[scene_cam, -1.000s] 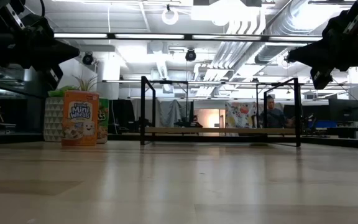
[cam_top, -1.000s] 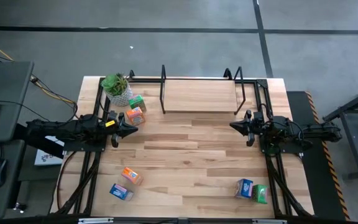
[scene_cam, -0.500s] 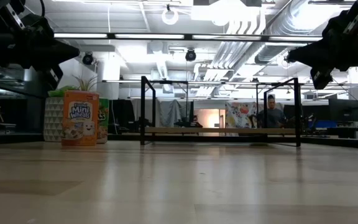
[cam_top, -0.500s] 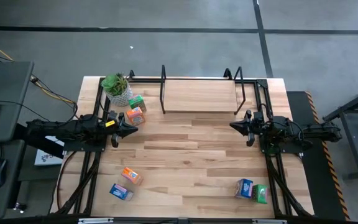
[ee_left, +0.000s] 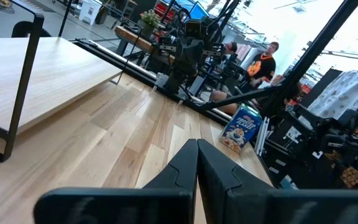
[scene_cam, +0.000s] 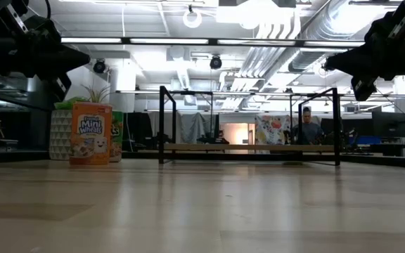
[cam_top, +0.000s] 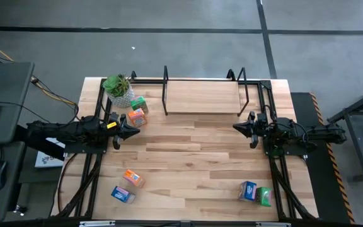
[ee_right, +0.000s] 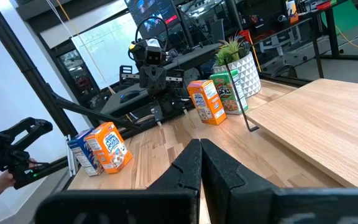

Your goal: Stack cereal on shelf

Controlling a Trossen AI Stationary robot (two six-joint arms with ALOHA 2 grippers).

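The shelf (cam_top: pixel 203 98) stands at the table's far edge, a pale board in a black rod frame, with nothing on it. Cereal boxes stand in pairs: a green one (cam_top: pixel 138 103) and an orange one (cam_top: pixel 137 117) next to the potted plant (cam_top: pixel 118 88), an orange (cam_top: pixel 133 178) and a blue (cam_top: pixel 123 194) one near left, and a blue (cam_top: pixel 247 190) and a green (cam_top: pixel 264 196) one near right. My left gripper (cam_top: pixel 133 126) hovers shut above the table, just beside the far orange box. My right gripper (cam_top: pixel 237 128) hovers shut at mid-right, pointing toward the left arm.
Black arm frames run along the table's left (cam_top: pixel 93 164) and right (cam_top: pixel 276 170) edges. The wide middle of the tabletop (cam_top: pixel 194 164) is bare wood. A person (scene_cam: pixel 306 126) sits in the room beyond the far edge.
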